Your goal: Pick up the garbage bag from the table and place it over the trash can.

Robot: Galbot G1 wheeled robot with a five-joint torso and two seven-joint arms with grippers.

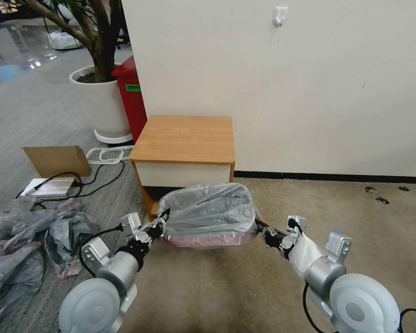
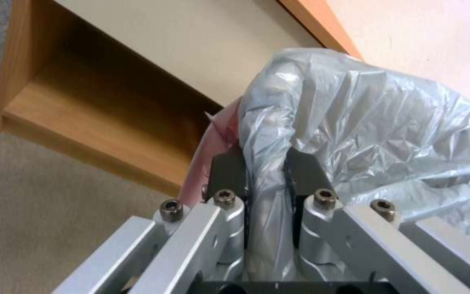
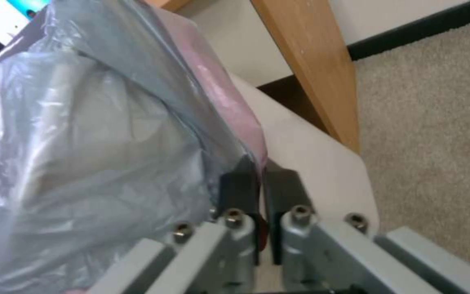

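Bare-topped table [image 1: 185, 138] on beige carpet [image 1: 309, 222]

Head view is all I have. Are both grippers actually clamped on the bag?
Observer: Yes. The left gripper pinches a fold of the bag.
Operator: And the right one?
Observer: The right gripper is shut on the bag's pink band.
Operator: Is the can under the plastic?
Observer: Yes, the can's cream wall shows bare just below the band, beside the table's side panel.
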